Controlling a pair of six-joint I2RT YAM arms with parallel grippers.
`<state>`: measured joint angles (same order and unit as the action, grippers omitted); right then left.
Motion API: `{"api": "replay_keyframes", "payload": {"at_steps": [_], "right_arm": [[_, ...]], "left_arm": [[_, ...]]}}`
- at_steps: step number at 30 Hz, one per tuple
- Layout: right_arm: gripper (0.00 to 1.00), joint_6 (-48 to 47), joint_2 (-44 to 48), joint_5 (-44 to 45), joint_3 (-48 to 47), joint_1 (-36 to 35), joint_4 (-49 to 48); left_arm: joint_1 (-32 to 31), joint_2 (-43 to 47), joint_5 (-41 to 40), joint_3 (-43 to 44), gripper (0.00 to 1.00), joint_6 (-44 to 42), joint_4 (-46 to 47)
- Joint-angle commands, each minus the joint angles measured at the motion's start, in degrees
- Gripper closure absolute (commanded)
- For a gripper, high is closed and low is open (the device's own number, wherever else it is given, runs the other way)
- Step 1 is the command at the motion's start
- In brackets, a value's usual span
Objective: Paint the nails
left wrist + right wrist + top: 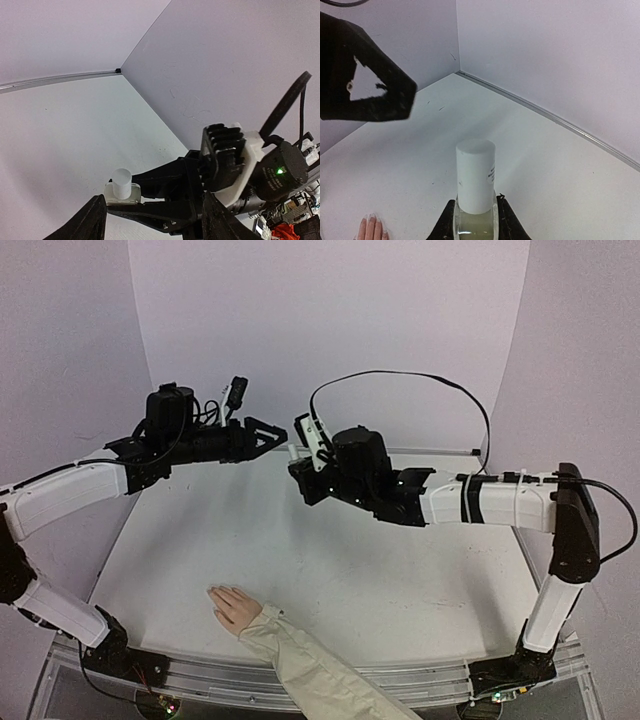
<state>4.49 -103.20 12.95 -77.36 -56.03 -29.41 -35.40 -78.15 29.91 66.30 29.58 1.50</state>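
Top external view: both arms are reaching in over the white desk (380, 570) and meeting high above its far half, nose to nose. The left gripper (278, 434) is pointing rightward at the right gripper (300, 452), and the two are hanging just beside each other. Down near the front edge, well apart from both, the pale pink mannequin hand (235, 607) is lying flat with its fingers pointing to the left. Its cream sleeve (300, 665) is trailing off toward the near edge.

In the right wrist view, the right gripper is pinching a small bottle (476, 200) by its clear glass body, one black finger pressing on each side. The bottle is standing upright in the grip, wearing its tall white cap (476, 160), and a pale liquid is showing in the glass. A black finger of the left gripper is looming at the upper left of that view, apart from the cap. In the bottom left corner the mannequin's fingertips are peeking in. The nails (371, 218) are showing there as small pale tips; whether any colour is sitting on them I cannot tell.

In the left wrist view, the left gripper's own fingers (90, 220) are standing spread wide. The white cap is sitting just ahead of them, in line with the gap, and it is touching neither finger as far as I can see.
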Motion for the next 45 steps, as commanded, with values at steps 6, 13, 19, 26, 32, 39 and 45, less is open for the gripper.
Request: {"api": "replay_keyframes", "payload": {"at_steps": [6,13,19,26,32,39,45], "right_arm": [[1.00,-0.4,-0.9,0.5,-5.0,-1.8,-4.4],[1.00,-1.6,-1.7,-0.4,-6.2,-2.6,-4.4],[1.00,-1.6,-1.6,-0.8,-6.4,-2.7,-4.6],[1.00,-2.2,-0.4,-3.4,-6.1,-2.6,-5.8],[1.00,-2.1,2.3,-18.1,-4.9,0.1,-6.7],[1.00,7.5,5.0,-80.0,-0.9,8.8,-21.4],[1.00,12.2,4.6,-91.4,-2.0,8.8,-23.3]], "left_arm": [[-1.6,-2.6,-5.5,3.3,0.29,0.6,1.5],[-2.0,-4.2,-5.9,4.7,0.44,0.4,1.4],[-2.5,-5.4,-4.5,5.4,0.69,-0.2,1.4],[-2.7,-6.1,-0.8,5.2,0.81,-1.1,1.4],[-2.7,-6.0,9.0,5.5,0.94,-6.0,1.6],[-2.7,-7.7,44.7,8.7,1.00,-17.4,3.6],[-2.4,-8.2,52.9,10.9,1.00,-20.7,3.9]]}}
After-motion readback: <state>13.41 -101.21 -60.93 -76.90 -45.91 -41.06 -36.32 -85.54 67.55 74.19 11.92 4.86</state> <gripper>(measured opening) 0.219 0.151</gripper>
